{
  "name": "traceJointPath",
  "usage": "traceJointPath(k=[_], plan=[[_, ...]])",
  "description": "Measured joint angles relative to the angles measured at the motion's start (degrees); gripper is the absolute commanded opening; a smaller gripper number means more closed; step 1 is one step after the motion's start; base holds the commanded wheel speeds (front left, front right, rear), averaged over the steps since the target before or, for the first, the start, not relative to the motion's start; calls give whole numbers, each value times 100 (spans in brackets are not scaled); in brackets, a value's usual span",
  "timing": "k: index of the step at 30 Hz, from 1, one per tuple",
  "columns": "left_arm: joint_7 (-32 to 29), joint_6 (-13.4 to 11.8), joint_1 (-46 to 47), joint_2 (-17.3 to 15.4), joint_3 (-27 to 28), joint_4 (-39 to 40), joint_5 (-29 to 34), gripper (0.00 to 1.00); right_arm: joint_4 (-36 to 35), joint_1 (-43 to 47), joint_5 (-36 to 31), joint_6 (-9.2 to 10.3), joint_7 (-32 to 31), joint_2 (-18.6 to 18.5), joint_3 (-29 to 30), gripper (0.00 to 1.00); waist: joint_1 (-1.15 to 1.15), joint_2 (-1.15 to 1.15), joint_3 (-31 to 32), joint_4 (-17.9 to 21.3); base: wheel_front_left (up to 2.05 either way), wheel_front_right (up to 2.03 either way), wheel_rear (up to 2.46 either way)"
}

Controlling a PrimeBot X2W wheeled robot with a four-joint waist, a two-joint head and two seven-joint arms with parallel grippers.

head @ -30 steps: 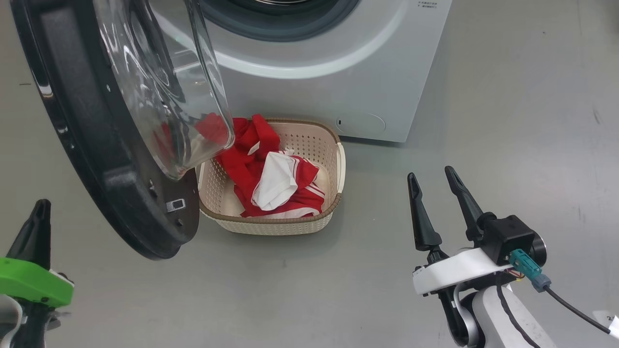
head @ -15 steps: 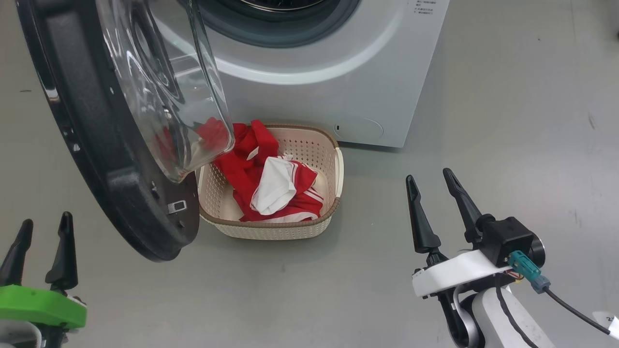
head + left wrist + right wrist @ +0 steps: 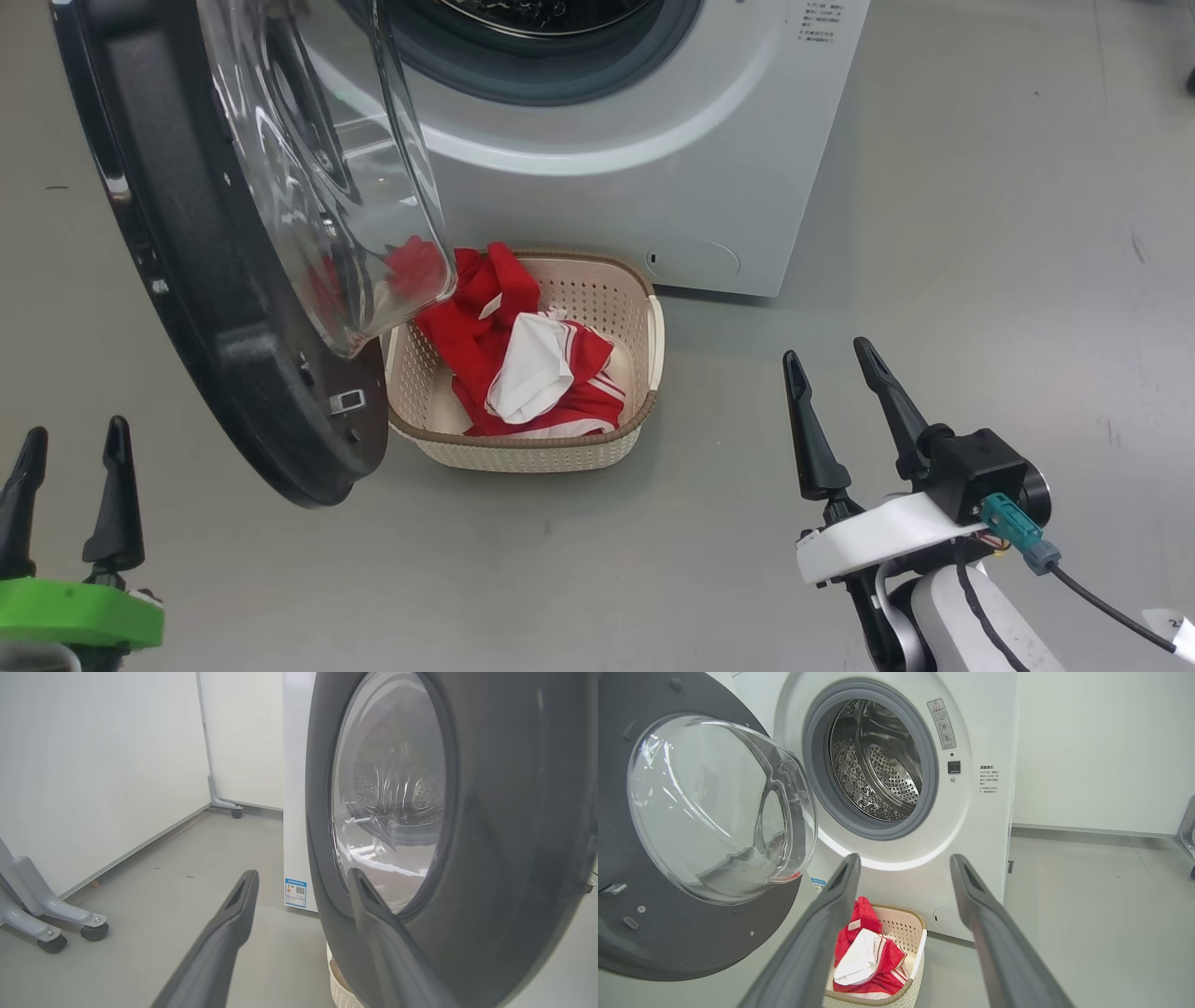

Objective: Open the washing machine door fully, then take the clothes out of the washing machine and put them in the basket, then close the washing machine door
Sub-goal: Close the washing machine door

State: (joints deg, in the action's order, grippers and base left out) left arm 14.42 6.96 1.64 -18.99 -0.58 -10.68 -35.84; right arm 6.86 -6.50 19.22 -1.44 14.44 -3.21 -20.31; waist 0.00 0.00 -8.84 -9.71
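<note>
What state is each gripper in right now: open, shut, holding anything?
Left gripper: open, holding nothing, beside the washing machine door.
Right gripper: open, holding nothing, to the right of the basket.

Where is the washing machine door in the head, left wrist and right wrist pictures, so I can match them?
Head view: the washing machine door is at the upper left, standing open.
Left wrist view: right half, its outer face close up.
Right wrist view: left side, inner face and glass bowl facing the camera.
Shared landmark: the white washing machine, beside the door in every view.
</note>
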Motion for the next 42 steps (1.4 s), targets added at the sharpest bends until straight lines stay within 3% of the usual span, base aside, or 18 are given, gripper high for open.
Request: traceJointPath(k=[14, 38, 39, 40, 42], plan=[[2, 0, 4, -37, -190, -200, -1, 100, -5, 2, 0, 0, 0, 0, 24, 100, 0, 0, -11, -10, 0, 0, 0], [2, 38, 78, -9, 16, -75, 10, 98, -41, 4, 1, 7, 0, 0, 43, 100, 0, 0, -44, -22, 0, 0, 0], [2, 38, 78, -9, 15, -69, 13, 36, -42, 5, 1, 7, 0, 0, 43, 100, 0, 0, -46, -22, 0, 0, 0], [2, 38, 78, -8, 15, -63, 13, 0, -42, 7, 1, 7, 0, 0, 42, 100, 0, 0, -48, -21, 0, 0, 0], [2, 38, 78, -8, 8, -56, 13, 0, -44, 11, 1, 8, 0, 0, 42, 100, 0, 0, -52, -19, 0, 0, 0]])
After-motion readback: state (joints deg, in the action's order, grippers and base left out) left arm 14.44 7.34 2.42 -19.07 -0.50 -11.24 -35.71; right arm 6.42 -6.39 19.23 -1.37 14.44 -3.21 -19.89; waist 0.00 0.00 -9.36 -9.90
